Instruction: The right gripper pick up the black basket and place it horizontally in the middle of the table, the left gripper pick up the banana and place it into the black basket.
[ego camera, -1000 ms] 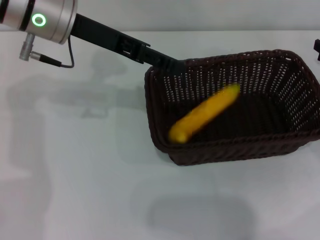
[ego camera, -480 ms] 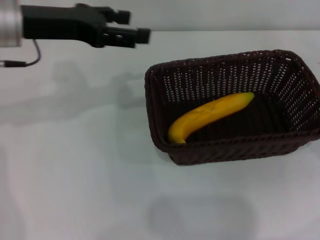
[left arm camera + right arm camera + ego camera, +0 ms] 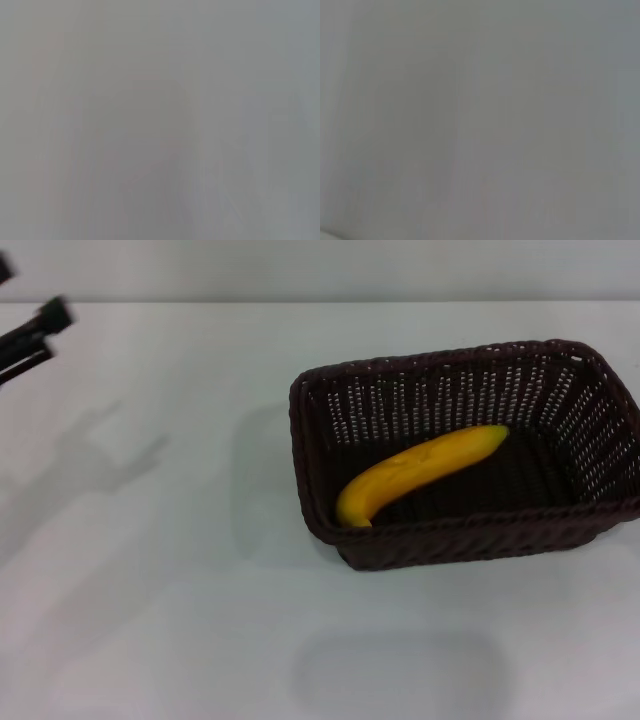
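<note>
Withdrawn since half a second ago, the left gripper's (image 3: pixel 30 338) thin black rod-like fingers now show only at the far left edge of the head view, seemingly spread and empty, well apart from the curved yellow banana (image 3: pixel 420 472). It lies inside the dark woven wicker basket (image 3: pixel 470 540) on the plain white table (image 3: pixel 160 570).
</note>
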`<state>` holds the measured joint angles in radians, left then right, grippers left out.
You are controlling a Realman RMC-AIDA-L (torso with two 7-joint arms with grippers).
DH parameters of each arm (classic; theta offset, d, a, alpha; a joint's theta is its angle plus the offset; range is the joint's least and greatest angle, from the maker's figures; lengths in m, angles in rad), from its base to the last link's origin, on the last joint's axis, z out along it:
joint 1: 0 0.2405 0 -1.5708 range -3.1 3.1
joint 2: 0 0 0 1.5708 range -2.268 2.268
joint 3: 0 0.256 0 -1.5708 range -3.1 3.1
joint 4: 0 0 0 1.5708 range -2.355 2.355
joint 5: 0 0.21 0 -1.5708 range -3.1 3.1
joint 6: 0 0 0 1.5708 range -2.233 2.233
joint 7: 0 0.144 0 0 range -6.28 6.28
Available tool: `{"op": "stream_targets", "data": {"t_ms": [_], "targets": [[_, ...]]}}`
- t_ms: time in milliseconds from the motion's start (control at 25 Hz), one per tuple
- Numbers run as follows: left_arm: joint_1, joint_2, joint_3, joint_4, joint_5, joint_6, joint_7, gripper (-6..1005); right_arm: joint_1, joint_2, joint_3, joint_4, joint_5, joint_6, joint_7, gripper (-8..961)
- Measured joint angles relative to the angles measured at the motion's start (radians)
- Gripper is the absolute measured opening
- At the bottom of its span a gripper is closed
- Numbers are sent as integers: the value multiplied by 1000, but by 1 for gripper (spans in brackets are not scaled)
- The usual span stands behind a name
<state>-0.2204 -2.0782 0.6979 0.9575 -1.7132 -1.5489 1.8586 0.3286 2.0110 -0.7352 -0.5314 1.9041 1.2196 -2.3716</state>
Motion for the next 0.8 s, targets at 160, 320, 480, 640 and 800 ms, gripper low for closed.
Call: {"op": "stream_targets", "data": {"t_ms": [160, 320, 480, 640, 800], "targets": [[95, -2, -1, -111, -151, -1, 224, 876, -12, 0, 0, 47, 77, 45, -64, 797], [142, -2, -1, -265, -292, -10, 399, 876, -28, -1, 1, 79, 152, 86, -87, 796], [160, -2, -1, -368, -388, -26, 524, 876, -38, -1, 11, 85, 174, 113, -91, 794], [161, -2, -1, -459, -475, -61, 600, 876, -40, -2, 36, 99, 184, 138, -94, 794], [156, 1, -1, -493, -508, -69, 634, 876, -40, -3, 49, 115, 190, 151, -103, 794]]}}
